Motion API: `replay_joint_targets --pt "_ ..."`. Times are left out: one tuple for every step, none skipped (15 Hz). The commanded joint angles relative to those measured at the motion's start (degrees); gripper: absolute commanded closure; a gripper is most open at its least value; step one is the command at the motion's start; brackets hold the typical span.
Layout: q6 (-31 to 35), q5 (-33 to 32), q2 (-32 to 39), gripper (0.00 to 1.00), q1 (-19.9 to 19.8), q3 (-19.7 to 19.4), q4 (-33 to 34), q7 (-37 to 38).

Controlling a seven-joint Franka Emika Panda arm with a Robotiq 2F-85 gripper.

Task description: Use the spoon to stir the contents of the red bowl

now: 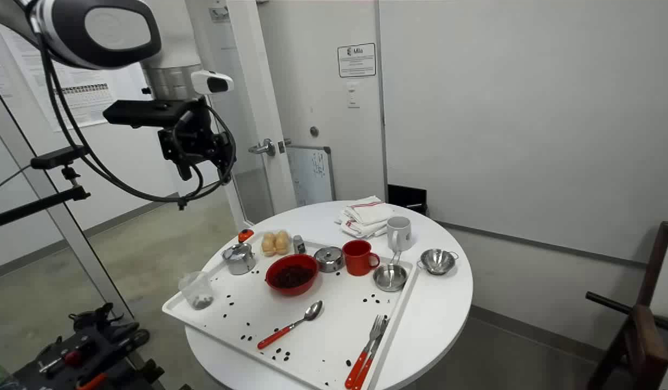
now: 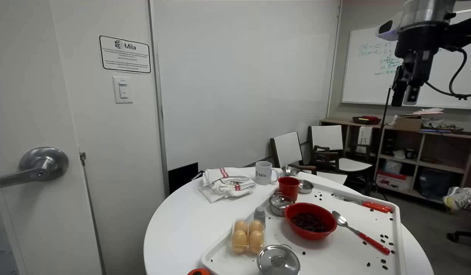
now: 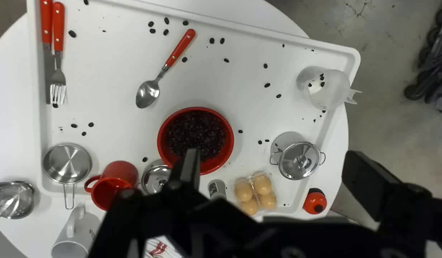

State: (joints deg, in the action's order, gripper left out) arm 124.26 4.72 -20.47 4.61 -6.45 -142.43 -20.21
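Spoon point(image 3: 165, 67) is laid on white tray point(image 3: 113, 75) near red bowl point(image 3: 221, 162), which is part-filled with dark beans point(image 3: 197, 130). Jaws are spread wide, well apart from both.

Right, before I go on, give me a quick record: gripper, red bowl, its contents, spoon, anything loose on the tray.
gripper: open, nothing in it, hanging high
red bowl: upright on the white tray
contents: dark beans
spoon: lying on the tray, clear of the bowl, not yet picked up
loose on tray: scattered beans, several near the spoon
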Motion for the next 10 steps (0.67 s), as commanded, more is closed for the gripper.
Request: replay_joint_targets --pt "-0.14 0.28 0.03 0.0 -0.72 0.7 0.08 -0.2" --pt "-0.14 0.28 0.03 0.0 -0.72 0.7 0.08 -0.2" --pt "-0.14 0.28 0.03 0.0 -0.72 0.7 0.08 -0.2" --pt "-0.14 0.28 0.03 0.0 -0.72 0.7 0.08 -0.2" --pt "0.33 0.01 0.17 0.0 -1.03 0.9 -0.29 0.69" --pt "1.61 -0.1 0.46 0.0 -1.43 1.12 -1.09 1.98" --pt "3.81 -0.1 0.75 0.0 -2.0 1.46 -2.17 4.23" --pt "8.7 0.4 1.06 0.0 -2.75 1.9 -4.0 7.86" --pt "11.59 0.52 1.6 0.0 -3.14 2.11 -4.94 9.88" --pt "15.43 0.88 2.47 0.0 -3.48 2.31 -6.28 12.1"
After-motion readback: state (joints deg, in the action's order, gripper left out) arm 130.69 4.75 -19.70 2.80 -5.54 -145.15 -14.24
